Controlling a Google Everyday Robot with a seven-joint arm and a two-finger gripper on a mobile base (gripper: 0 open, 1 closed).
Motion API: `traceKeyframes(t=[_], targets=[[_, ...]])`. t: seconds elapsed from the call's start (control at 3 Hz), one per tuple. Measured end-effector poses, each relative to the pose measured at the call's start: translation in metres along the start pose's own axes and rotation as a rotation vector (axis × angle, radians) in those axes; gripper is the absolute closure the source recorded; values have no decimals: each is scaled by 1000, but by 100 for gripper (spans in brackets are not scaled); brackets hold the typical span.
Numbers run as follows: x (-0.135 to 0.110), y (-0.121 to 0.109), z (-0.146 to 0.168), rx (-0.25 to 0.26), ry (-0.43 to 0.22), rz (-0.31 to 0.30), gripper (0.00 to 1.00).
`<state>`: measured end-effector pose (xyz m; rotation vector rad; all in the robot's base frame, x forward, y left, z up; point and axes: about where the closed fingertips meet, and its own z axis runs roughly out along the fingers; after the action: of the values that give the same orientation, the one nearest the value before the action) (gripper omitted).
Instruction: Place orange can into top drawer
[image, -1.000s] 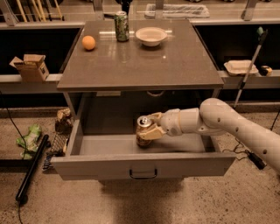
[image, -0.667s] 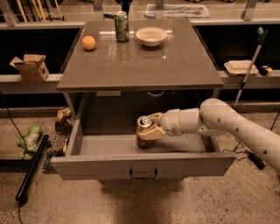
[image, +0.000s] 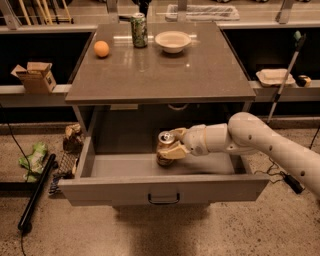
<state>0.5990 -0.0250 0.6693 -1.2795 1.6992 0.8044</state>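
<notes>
The top drawer (image: 165, 187) is pulled open under the grey counter, its dark handle at the front centre. The orange can (image: 165, 148) stands upright inside the drawer, near the middle, silver top showing. My gripper (image: 172, 145) reaches in from the right on a white arm, and its pale fingers (image: 175, 152) are opening around the can's side. The can's base is at the drawer floor; I cannot tell whether it rests on it.
On the counter (image: 160, 70) stand a green can (image: 139, 30), a round orange fruit (image: 101, 48) and a white bowl (image: 173, 41). A cardboard box (image: 35, 76) sits on the left shelf. A black pole (image: 36, 192) and green litter (image: 32, 160) lie on the floor left.
</notes>
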Motion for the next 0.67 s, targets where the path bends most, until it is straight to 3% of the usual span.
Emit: traceKeyframes(t=[0.33, 0.67], targets=[[1, -1, -1, 1, 1, -1, 0], [-7, -5, -17, -1, -19, -7, 0]])
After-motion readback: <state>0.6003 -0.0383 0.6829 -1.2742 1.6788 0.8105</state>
